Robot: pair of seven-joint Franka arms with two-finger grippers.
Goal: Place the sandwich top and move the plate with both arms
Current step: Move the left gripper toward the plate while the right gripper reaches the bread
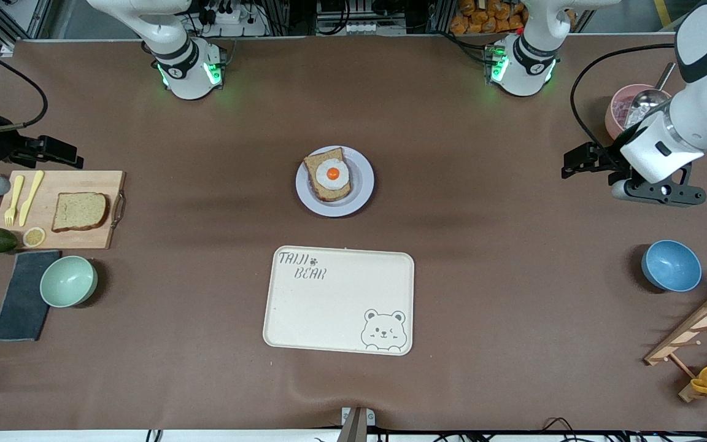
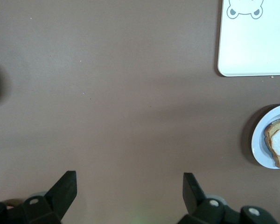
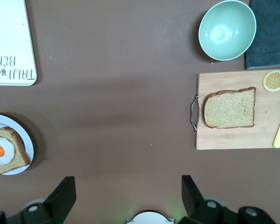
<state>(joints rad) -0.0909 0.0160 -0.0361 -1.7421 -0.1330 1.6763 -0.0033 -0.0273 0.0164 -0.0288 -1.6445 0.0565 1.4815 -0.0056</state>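
both grippers open and empty, top slice on the cutting board

from the front, you see the plate (image 1: pixel 335 181) mid-table with an egg-topped bread slice (image 1: pixel 329 175) on it, and the bear tray (image 1: pixel 339 300) nearer the camera. the sandwich top (image 1: pixel 80 211) lies flat on the wooden cutting board (image 1: pixel 59 210) at the right arm's end of the table, beside a yellow fork and knife. the left gripper (image 1: pixel 580 161) hangs over bare table at the left arm's end; the right gripper (image 1: pixel 53 152) hangs by the board's edge.

in the left wrist view, your left gripper (image 2: pixel 129 191) stands wide open over bare cloth, holding nothing — the plate (image 2: pixel 261 147) sits well apart from it.

in the right wrist view, the right gripper (image 3: pixel 129 196) is spread just as wide and empty; the sandwich top (image 3: pixel 229 108) rests on the board near a lemon slice (image 3: pixel 274 80), with a green bowl (image 3: pixel 227 30) close by and the plate (image 3: pixel 27 148) well apart.
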